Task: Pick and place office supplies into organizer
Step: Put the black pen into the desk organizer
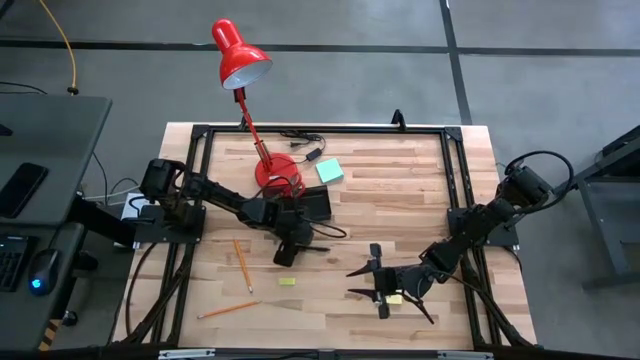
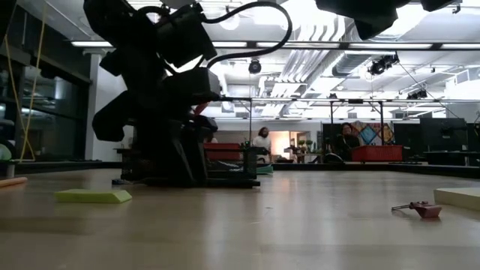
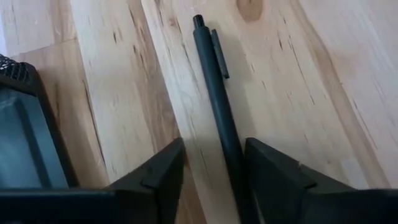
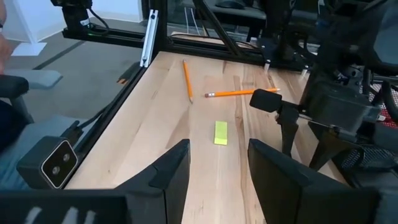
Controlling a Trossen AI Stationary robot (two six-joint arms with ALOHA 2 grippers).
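A black pen [image 3: 214, 81] lies flat on the wooden table, just on the near side of the black organizer [image 1: 315, 205]. My left gripper [image 3: 214, 177] [image 1: 288, 250] is down over the pen's near end, open, with one finger on each side of the barrel. Its place in the high view is beside the organizer. My right gripper [image 4: 217, 168] hovers open over the table's near right part [image 1: 378, 286] with nothing between its fingers. A yellow pad [image 1: 395, 298] lies under it. A small red binder clip lies on the table. My left gripper comes at the pen from above, slanting down, its fingers along the barrel's two sides. The barrel [image 3: 231, 146] runs close beside one finger [image 3: 267, 174], with bare table showing between it and the other finger. Whether that finger touches the pen I cannot tell.
Two orange pencils [image 1: 241, 265] [image 1: 228, 310] and a small yellow-green piece [image 1: 287, 281] lie at the near left. A teal pad [image 1: 329, 171] sits behind the organizer, beside the red lamp's base [image 1: 277, 178]. A black frame [image 1: 320, 130] borders the table.
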